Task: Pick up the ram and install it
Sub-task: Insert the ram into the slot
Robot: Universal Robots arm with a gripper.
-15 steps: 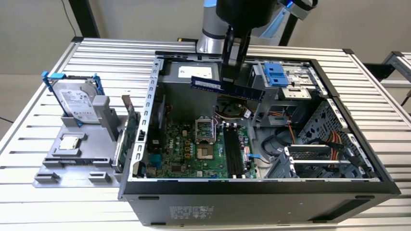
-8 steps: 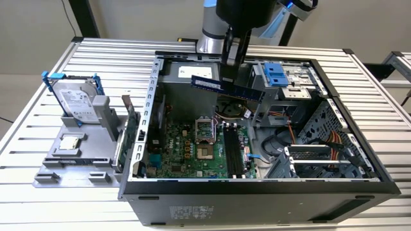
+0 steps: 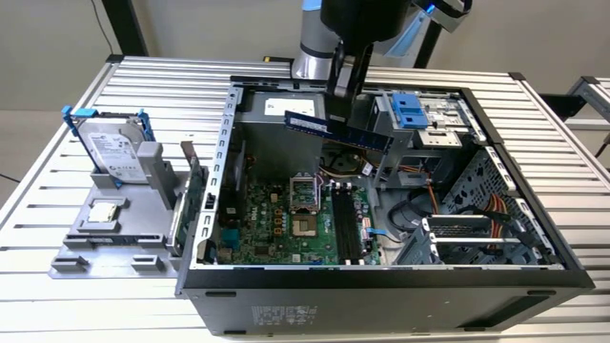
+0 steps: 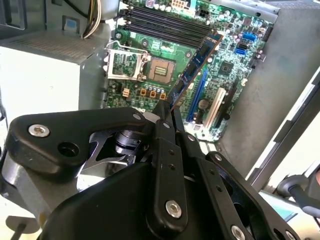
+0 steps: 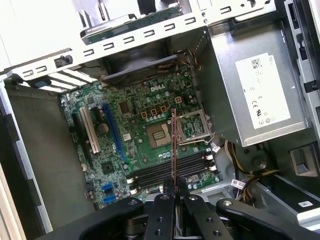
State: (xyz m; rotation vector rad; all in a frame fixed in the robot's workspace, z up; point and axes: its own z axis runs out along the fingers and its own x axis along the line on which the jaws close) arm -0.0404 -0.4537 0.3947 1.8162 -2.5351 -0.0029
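Observation:
The ram point(image 3: 338, 131), a narrow blue stick with black chips, hangs tilted in the air above the open computer case point(image 3: 381, 282). My gripper point(image 3: 341, 100) is shut on its upper edge. The stick sits over the back part of the motherboard point(image 3: 276, 229), well above the long black memory slots point(image 3: 345, 227). In the second wrist view the ram point(image 4: 197, 62) juts out from my gripper point(image 4: 167, 114) toward the board. In the first wrist view the ram point(image 5: 173, 145) appears edge-on, running from my gripper point(image 5: 174, 189) across the memory slots point(image 5: 165, 172) toward the processor socket point(image 5: 160, 134).
A grey fixture point(image 3: 96, 246) at the exterior view's left carries a hard drive point(image 3: 114, 146) in a blue frame and a processor point(image 3: 103, 212). An upright green card point(image 3: 193, 196) stands by the case wall. A silver power supply point(image 5: 260, 95) and loose cables point(image 3: 486, 207) crowd the case.

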